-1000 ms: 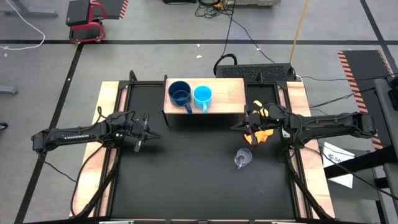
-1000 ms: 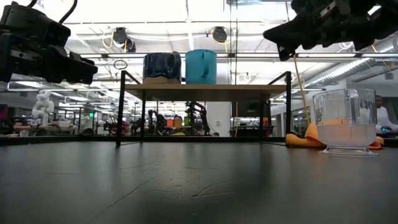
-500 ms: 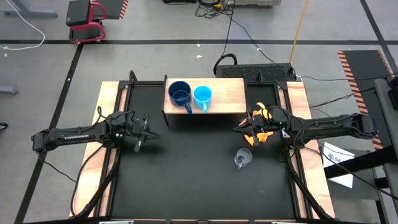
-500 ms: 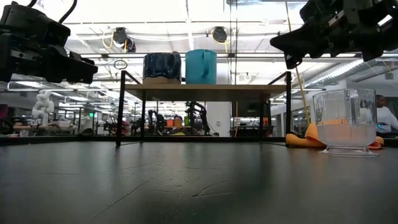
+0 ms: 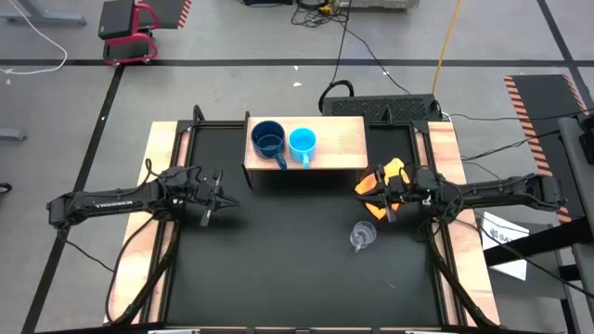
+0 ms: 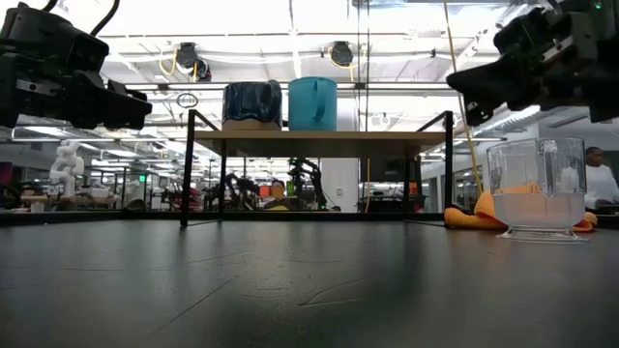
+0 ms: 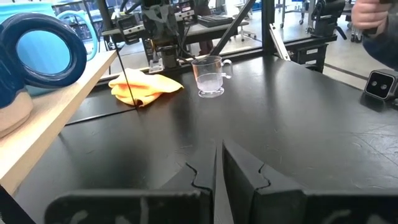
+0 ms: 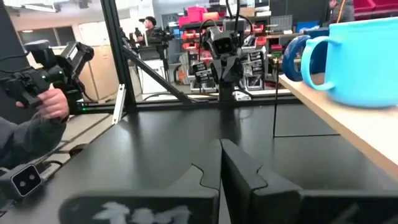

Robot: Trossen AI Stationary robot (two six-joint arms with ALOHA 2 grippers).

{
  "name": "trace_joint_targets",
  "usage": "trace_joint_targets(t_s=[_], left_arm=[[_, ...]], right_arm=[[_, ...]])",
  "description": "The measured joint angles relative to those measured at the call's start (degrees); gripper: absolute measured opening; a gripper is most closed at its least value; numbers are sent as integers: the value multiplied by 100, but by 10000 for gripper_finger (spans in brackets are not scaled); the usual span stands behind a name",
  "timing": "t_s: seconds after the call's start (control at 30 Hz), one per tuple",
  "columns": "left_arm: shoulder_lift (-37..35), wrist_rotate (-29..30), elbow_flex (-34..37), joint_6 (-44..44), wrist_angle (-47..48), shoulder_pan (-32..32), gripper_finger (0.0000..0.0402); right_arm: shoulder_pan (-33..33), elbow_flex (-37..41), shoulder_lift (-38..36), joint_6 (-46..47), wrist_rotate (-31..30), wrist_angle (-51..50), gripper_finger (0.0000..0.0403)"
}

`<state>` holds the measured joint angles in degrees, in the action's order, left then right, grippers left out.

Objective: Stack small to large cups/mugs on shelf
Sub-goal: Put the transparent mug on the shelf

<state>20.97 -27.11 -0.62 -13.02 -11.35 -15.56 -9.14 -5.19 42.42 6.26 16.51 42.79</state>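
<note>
The shelf stands at the far middle of the table. On its top board stand the navy mug and, to its right, the sky-blue mug, both upright on their bases. The clear glass cup stands upright on the black table, right of centre; it also shows in the low view. My left gripper is shut and empty, in the air left of the shelf. My right gripper is shut and empty, above the orange cloth, between the shelf and the glass cup.
The orange cloth lies on the table by the shelf's right leg. Pale wooden planks run along both table sides. A person's hand holds a device beyond the table. Bare black table lies in front of the shelf.
My right gripper has drawn back from the shelf toward the table's right and near edges and has come a little lower, uncovering more of the orange cloth. Its fingers have stayed shut. The cups, the cloth and my left arm have kept still.
</note>
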Motion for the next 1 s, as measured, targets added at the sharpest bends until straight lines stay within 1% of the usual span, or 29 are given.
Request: trace_joint_targets(t_s=[0.2, 0.53, 0.77, 0.87, 1.0], left_arm=[[0, 0, 0, -2, 0, -1, 31], [0, 2, 0, -4, 0, -1, 31], [0, 2, 0, -4, -4, 1, 31], [0, 2, 0, -7, -7, 0, 31], [0, 2, 0, -7, -13, -1, 31]], right_arm=[[29, 242, -93, 52, 5, 301, 0], [30, 264, -82, -40, 23, 90, 0], [34, 273, -77, -209, 26, -335, 0], [97, 273, -78, -286, 26, -349, 0], [221, 275, -79, -389, 26, -98, 0]])
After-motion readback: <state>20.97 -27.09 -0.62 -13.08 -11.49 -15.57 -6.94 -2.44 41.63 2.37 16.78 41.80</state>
